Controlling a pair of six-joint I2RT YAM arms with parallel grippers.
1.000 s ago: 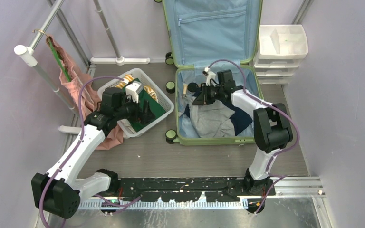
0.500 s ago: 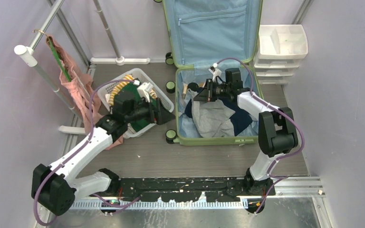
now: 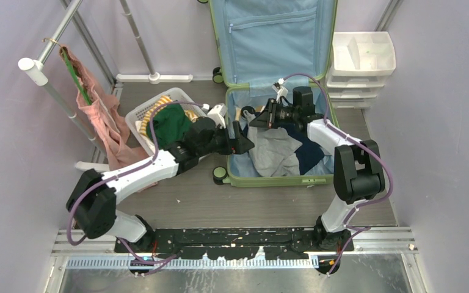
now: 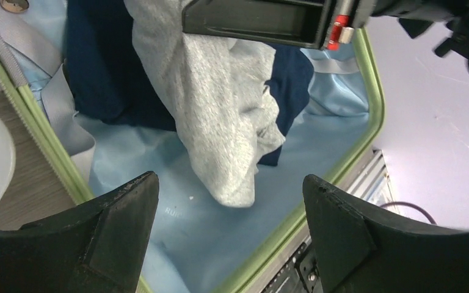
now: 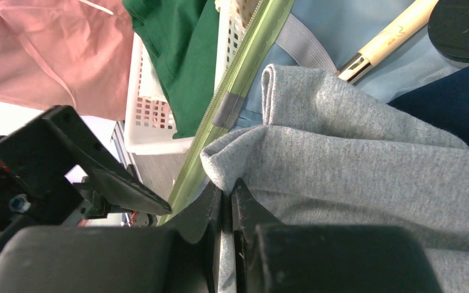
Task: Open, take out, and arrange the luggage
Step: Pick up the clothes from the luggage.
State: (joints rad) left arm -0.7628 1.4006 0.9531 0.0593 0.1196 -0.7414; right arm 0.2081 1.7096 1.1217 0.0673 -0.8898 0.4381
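The luggage (image 3: 269, 181) is seen lying open, from centre toward 1 o'clock in the top view. A grey garment (image 5: 354, 165) is pinched, apparently at a fold, by the right gripper (image 5: 226, 190). The left gripper (image 4: 229, 180) is spread wide and empty over the luggage's 9 o'clock side.

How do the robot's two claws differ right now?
The left gripper is wide open and holds nothing; the right gripper is pinched shut on the grey garment. The left gripper is at the left side of the luggage; the right gripper is farther back, with the cloth draping from it. Both are black, two-fingered, and over the open luggage.
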